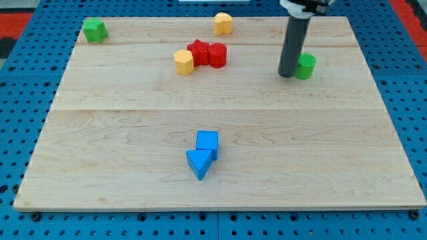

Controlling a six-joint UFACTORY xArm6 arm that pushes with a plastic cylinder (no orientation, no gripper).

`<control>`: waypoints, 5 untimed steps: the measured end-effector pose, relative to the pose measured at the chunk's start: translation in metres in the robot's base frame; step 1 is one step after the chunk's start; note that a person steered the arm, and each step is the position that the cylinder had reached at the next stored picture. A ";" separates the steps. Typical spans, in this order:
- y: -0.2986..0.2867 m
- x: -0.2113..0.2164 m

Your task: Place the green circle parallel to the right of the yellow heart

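The green circle (307,66) lies at the view's upper right of the wooden board (347,147). My tip (287,74) rests on the board right against the green circle's left side. The yellow heart (223,23) sits near the board's top edge, up and to the left of the green circle, well apart from it.
A yellow hexagon (183,62), a red star (198,52) and a red cylinder (217,55) cluster at upper centre. A green star-like block (95,30) sits at the top left corner. A blue cube (207,143) and a blue triangle (197,163) touch at lower centre.
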State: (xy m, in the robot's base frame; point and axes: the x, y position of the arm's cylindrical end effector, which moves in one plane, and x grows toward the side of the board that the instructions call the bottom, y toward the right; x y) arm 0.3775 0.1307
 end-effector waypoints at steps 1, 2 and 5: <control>-0.005 0.027; 0.005 -0.022; 0.059 0.004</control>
State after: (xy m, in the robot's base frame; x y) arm 0.3813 0.1900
